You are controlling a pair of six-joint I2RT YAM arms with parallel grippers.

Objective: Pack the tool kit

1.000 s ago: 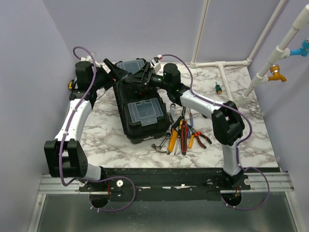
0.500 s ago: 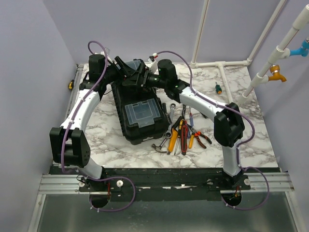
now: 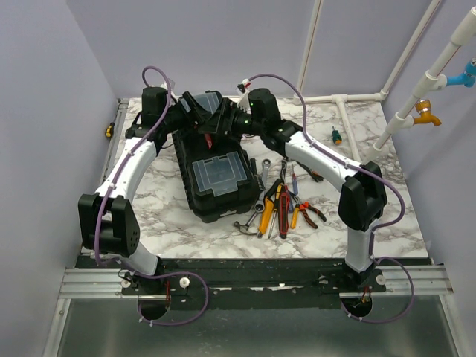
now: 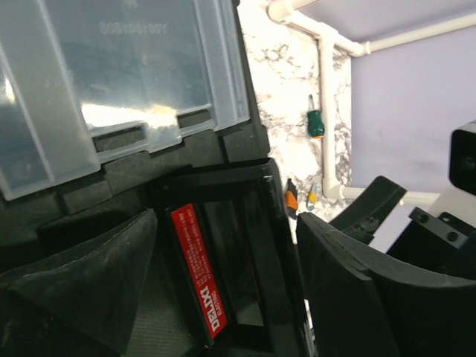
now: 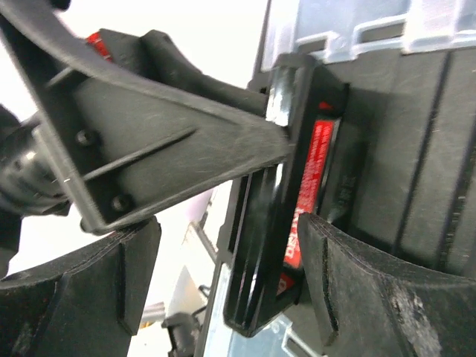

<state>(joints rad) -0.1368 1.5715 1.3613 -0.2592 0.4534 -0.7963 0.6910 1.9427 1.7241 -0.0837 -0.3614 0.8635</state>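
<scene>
The black tool box (image 3: 212, 178) with clear compartment lids lies on the marble table (image 3: 372, 223). Its carry handle (image 3: 209, 125) with a red label stands up in the middle, between the clear lids. My left gripper (image 3: 195, 113) is open with the handle (image 4: 197, 268) between its fingers (image 4: 357, 290). My right gripper (image 3: 222, 119) is open too, and straddles the same handle (image 5: 301, 186) from the other side, its right pad close to the label. The left gripper's finger (image 5: 171, 141) crosses the right wrist view. Loose tools (image 3: 281, 204) lie right of the box.
The loose tools are pliers, screwdrivers, a wrench and a small hammer. A green-handled screwdriver (image 3: 336, 135) lies at the back right, also in the left wrist view (image 4: 315, 123). White pipes (image 3: 342, 100) run along the back edge. A yellow tool (image 3: 109, 131) sits at the left wall.
Both arms have moved in at the box's middle. The left gripper swung right and the right gripper shifted, so that both now straddle the raised handle.
</scene>
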